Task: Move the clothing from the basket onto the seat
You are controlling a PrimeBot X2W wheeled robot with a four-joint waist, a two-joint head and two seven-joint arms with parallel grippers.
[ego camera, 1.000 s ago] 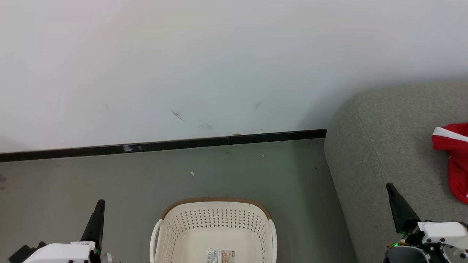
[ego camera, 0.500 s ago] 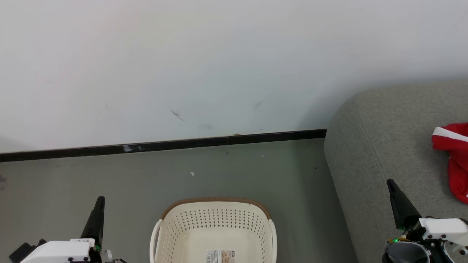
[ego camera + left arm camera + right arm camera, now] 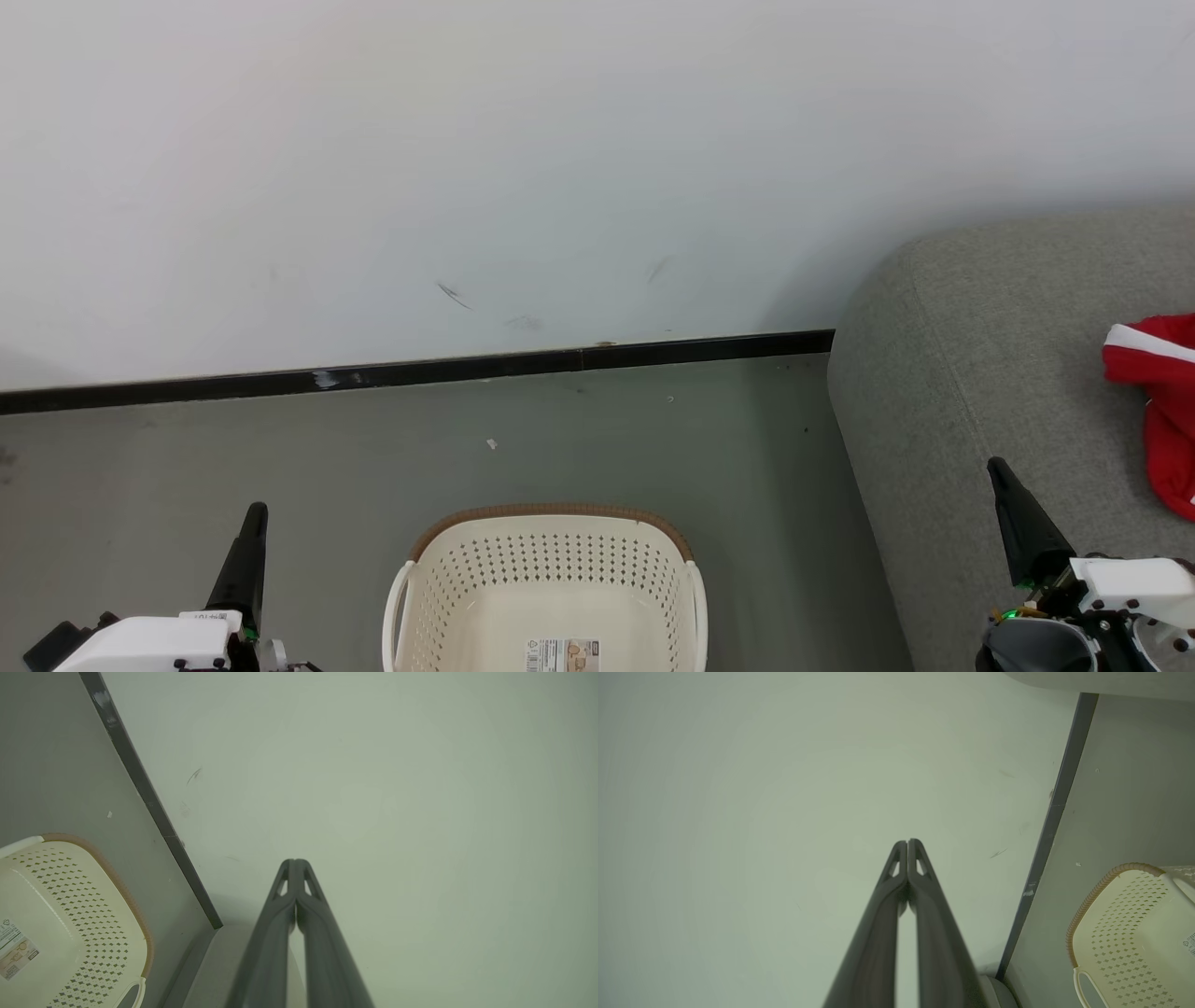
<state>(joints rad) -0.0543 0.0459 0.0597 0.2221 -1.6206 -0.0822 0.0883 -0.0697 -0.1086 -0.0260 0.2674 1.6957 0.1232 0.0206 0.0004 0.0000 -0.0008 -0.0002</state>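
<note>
- The left gripper (image 3: 252, 519) stands at the lower left of the head view. Its two dark fingers are pressed together into one point and grasp nothing.
- It is seen against the grey floor (image 3: 653, 439), left of the basket (image 3: 551, 511) and apart from it.
- In the left wrist view those fingers meet at the tips, with only a thin slit lower down, and they aim at the pale wall (image 3: 560, 168).
- The right gripper (image 3: 999, 471) is at the lower right, likewise clenched on nothing. Its fingers point up the view, against the seat's grey fabric.
- The basket sits on the floor at bottom centre, between the two grippers. The frame edge cuts off its near part.
- Its inside shows perforated cream walls, a bare bottom and a label sticker (image 3: 562, 653). I cannot tell what the cut-off near part holds.
- The clothing (image 3: 1158, 373), red with a white stripe, lies crumpled on the seat (image 3: 980, 373) at the right edge of the head view and is partly out of frame.
- It is well apart from the basket and lies right of the right gripper, which does not touch it.
- The seat is a grey sofa with a rounded corner, standing to the basket's right with a strip of floor between them.
- A black baseboard (image 3: 420, 371) runs along the foot of the wall and ends at that corner.
</note>
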